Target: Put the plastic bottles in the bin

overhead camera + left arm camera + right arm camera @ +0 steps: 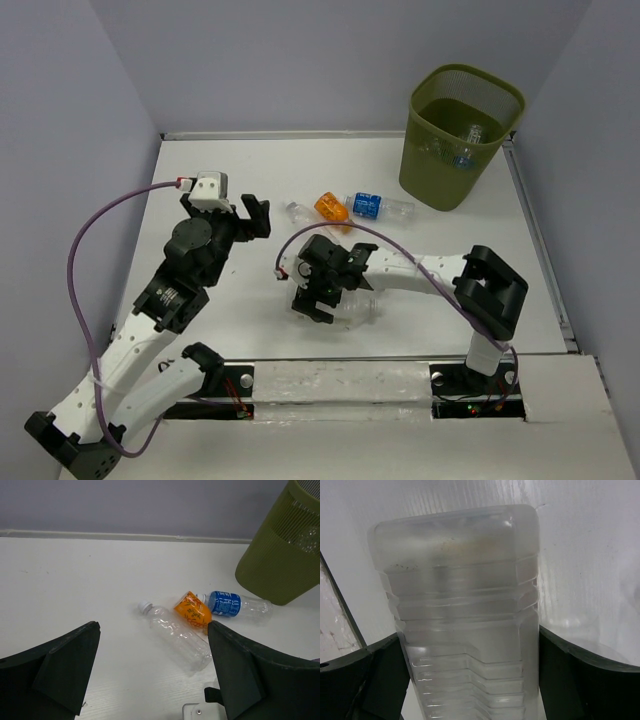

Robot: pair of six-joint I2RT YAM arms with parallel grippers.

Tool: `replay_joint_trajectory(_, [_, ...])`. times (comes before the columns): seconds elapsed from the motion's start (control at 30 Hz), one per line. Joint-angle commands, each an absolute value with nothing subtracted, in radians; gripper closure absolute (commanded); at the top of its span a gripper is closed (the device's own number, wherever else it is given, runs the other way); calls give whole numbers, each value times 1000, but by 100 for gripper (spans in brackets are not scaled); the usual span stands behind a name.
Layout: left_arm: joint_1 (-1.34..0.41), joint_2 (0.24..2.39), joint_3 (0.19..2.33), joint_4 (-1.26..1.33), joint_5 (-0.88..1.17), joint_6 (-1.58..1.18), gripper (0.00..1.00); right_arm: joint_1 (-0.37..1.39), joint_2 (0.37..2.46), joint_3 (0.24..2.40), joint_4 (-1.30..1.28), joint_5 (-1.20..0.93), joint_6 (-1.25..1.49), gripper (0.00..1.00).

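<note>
- Three plastic bottles lie loose in a little bunch on the white table point(230, 160), out past both arms and just short of the bin.
- That's a clear bottle with a white cap point(175, 635), an orange bottle point(192, 610) and a blue-labelled bottle point(235, 605). All are on their sides, with the orange one squeezed in between the other two.
- The olive-green mesh bin point(440, 170) stands upright in the far right corner. Looking down into it, I can see at least one bottle with a blue label point(465, 148) lying at the bottom.
- The left gripper point(252, 218) hangs above the table with its jaws spread wide and nothing between them. It's pointed toward the bunch, and the clear bottle is the nearest to it.
- The right gripper point(469, 637) is down at the table near the arm bases, well apart from the bin.
- It's straddling the large squarish clear bottle point(360, 307), which is ribbed and lying flat on its side.
- Each finger sits right alongside one flank of that bottle, jaws spread about as wide as the bottle itself.
- Honestly I can't tell whether the fingers are pressing on it or just sitting next to it.
</note>
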State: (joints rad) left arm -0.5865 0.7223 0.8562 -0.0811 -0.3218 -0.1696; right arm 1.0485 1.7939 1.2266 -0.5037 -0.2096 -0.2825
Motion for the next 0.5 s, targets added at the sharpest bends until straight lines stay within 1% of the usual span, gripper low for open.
replay_joint_trajectory(0.0, [-569, 695, 851, -63, -396, -184, 1, 1057, 1738, 1213, -419, -160, -261, 21])
replay_joint_trajectory(0.07, [-561, 692, 851, -67, -428, -199, 1, 1057, 1681, 1210, -396, -150, -252, 26])
replay_joint_trajectory(0.1, [-558, 689, 851, -69, -433, -204, 1, 1057, 1660, 1212, -390, -138, -244, 27])
replay_joint_trajectory(0.23, [-548, 686, 851, -68, -425, -210, 1, 1057, 1539, 1209, -325, -101, -230, 30])
replay_joint_trajectory(0.4, [-546, 686, 853, -67, -408, -209, 1, 1057, 1462, 1224, -247, -55, -226, 31])
replay_joint_trajectory(0.47, [-546, 686, 851, -66, -402, -209, 1, 1039, 1433, 1232, -169, -25, -225, 32])
